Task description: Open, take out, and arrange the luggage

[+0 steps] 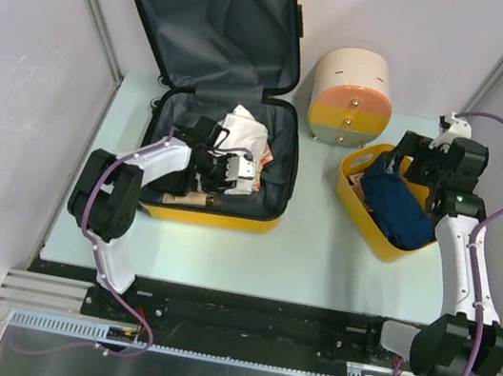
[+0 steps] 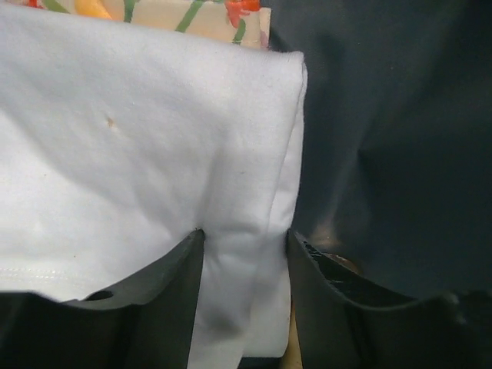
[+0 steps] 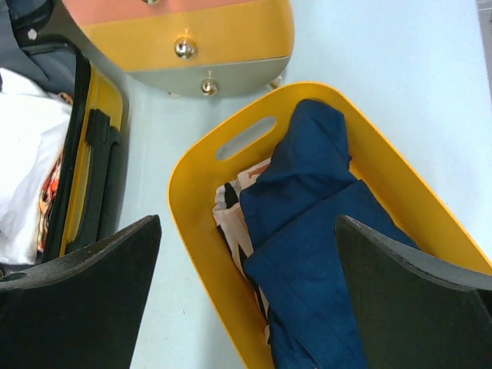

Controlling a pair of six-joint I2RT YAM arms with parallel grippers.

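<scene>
The large yellow hard-shell suitcase (image 1: pixel 218 213) lies open at the back-left corner of the pale counter (image 1: pixel 297 263). Inside it, the left tool (image 2: pixel 244 238) pinches a fold of the white folded cloth (image 2: pixel 138 138). It is best to lift straight and slowly, so the layers stay together. The right tool (image 3: pixel 247 223) hangs released.

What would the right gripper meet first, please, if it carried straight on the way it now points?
Probably the blue cloth in the basket: it lies between the open fingers of the right gripper in the wrist view, though depth is unclear.
</scene>
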